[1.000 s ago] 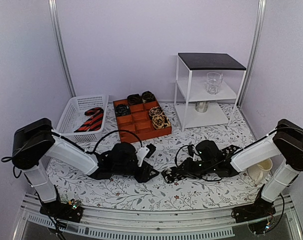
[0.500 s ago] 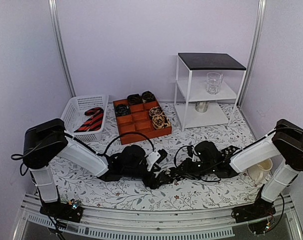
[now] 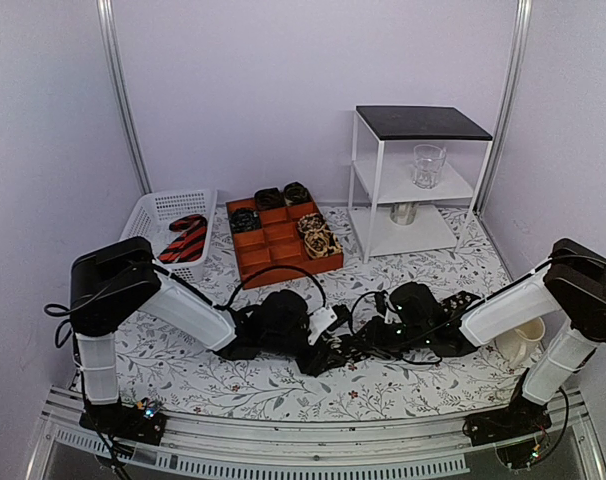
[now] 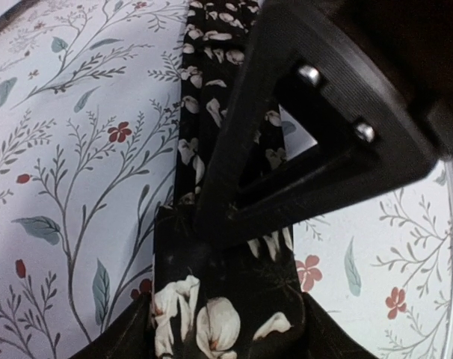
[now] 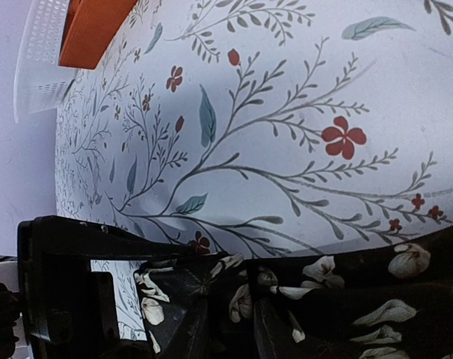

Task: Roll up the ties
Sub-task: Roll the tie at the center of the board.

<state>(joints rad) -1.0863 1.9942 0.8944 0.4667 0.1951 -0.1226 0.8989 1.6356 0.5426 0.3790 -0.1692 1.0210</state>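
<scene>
A black floral tie [image 4: 226, 318] lies on the flower-print tablecloth [image 3: 183, 360], on the arms' side of the orange tray [image 3: 251, 268], between lilac walls [image 3: 243, 90]. The right gripper [image 3: 345, 348] pinches it narrowly. The left gripper [image 3: 318, 355] straddles it, and I cannot tell whether it grips.

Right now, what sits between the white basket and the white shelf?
An orange tray with rolled ties in it sits between basket and shelf; the top view shows it.
</scene>
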